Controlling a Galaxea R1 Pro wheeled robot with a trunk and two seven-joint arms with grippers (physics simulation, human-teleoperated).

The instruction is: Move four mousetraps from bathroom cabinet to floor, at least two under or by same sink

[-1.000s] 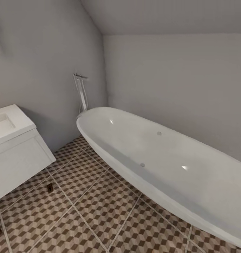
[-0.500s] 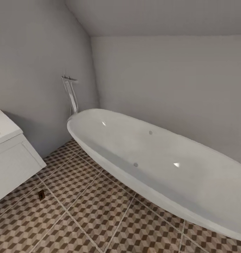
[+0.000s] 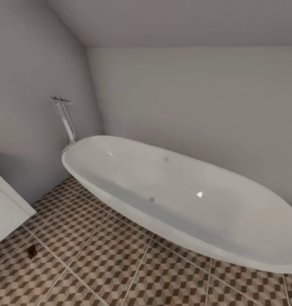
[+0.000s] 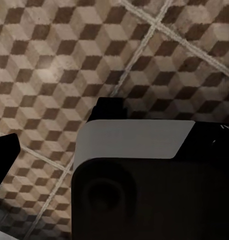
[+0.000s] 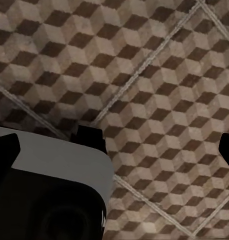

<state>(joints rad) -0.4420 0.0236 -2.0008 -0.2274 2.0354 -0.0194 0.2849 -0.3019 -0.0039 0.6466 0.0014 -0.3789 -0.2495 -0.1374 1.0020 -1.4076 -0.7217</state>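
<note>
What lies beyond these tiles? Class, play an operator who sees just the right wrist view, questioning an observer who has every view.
Observer: A long white bathtub stands ahead, along the far wall.
Operator: Any mousetrap down yet?
Observer: Yes, one mousetrap lies on the bathroom floor, just off the corner of the sink vanity.
Operator: Is the left gripper carrying one?
Observer: No, the left gripper is open, with bare tile between its fingers.
</note>
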